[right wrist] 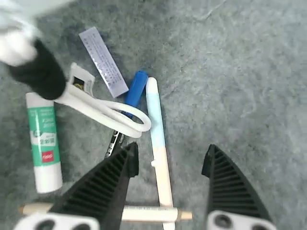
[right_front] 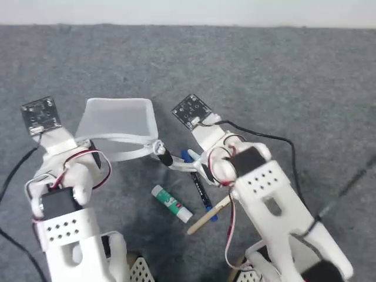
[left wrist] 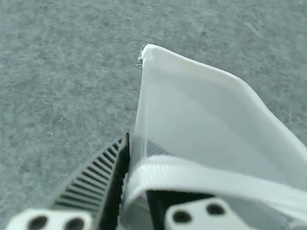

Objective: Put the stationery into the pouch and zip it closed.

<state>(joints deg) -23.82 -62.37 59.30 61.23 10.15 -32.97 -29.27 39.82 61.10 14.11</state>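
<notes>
The translucent white pouch [right_front: 117, 120] lies with its mouth toward the arms. My left gripper [right_front: 88, 145] is shut on the pouch's zip edge [left wrist: 192, 177], with the pouch body [left wrist: 206, 120] stretching away from it. A black stub with a white loop strap [right wrist: 110, 109] hangs at the pouch's corner [right_front: 157, 148]. My right gripper [right wrist: 172, 151] is open above a pale blue and cream pen [right wrist: 158, 143]. Beside it lie a black pen [right wrist: 115, 139] with a blue cap, a glue stick [right_front: 170, 204] and a wooden stick [right_front: 208, 215].
A small grey ruler-like strip [right wrist: 103, 62] lies by the blue-capped pen. Grey carpet [right_front: 282, 76] covers the surface, with open room behind and to the right of the pouch. A black cable [right_front: 352, 182] runs along the right side.
</notes>
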